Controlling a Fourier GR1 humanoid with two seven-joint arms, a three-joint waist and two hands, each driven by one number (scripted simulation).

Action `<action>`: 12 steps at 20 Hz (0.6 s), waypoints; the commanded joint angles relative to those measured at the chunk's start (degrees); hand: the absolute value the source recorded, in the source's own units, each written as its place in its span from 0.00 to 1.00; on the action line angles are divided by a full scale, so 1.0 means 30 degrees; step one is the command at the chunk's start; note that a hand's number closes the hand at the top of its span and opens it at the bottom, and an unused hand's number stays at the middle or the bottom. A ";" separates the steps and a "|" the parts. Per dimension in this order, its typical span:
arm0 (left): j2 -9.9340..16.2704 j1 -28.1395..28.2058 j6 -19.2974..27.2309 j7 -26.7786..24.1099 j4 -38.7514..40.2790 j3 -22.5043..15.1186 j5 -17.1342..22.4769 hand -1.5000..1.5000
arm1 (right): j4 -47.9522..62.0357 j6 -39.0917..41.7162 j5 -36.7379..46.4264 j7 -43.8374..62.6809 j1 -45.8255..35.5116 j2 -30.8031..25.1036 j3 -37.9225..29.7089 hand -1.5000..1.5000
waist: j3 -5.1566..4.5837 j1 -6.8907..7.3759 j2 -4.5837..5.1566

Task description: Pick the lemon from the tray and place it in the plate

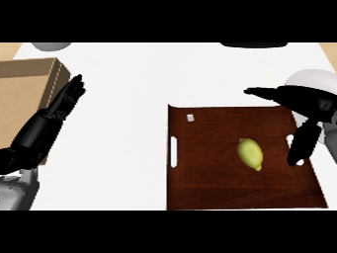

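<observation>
A yellow-green lemon (250, 153) lies a little right of the middle of a dark wooden tray (207, 183). My right hand (311, 106) hovers over the tray's right edge, open: its thumb points down beside the right handle slot, and its fingers reach left over the tray's far edge. A gap separates it from the lemon. A white plate (330, 82) shows just behind this hand, partly hidden by it. My left hand (43, 126) rests open at the left, fingers straight and pointing away.
A tan cardboard box (14, 86) lies at the far left, under my left hand. A pale round object (52, 46) and a dark one (253, 45) sit at the counter's far edge. White counter (120, 123) lies between the tray and my left hand.
</observation>
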 commanded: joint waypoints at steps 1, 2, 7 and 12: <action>-0.0310 -0.0467 -0.0485 0.0537 -0.0091 0.0598 0.0033 0.50 | 0.1292 0.0478 0.1270 -0.0811 -0.0268 0.0987 0.0300 0.00 | 0.0008 0.0029 0.0013; -0.0050 -0.0142 -0.0500 0.0744 -0.0477 0.0893 -0.0136 0.50 | -0.0136 0.0918 0.0753 0.0960 -0.0069 0.1782 0.0228 0.00 | 0.0004 -0.0015 -0.0019; -0.0951 -0.0416 -0.0502 0.0992 -0.0244 0.0476 -0.1039 0.50 | 0.1424 0.1314 0.2959 -0.2060 0.0118 0.0663 0.0373 0.00 | 0.0007 -0.0034 0.0001; -0.1961 -0.0901 -0.0069 0.0753 0.0186 0.0234 -0.1979 0.50 | 0.3351 -0.0193 0.5321 -0.4145 0.0648 0.1334 0.1439 0.00 | 0.0012 -0.0013 0.0038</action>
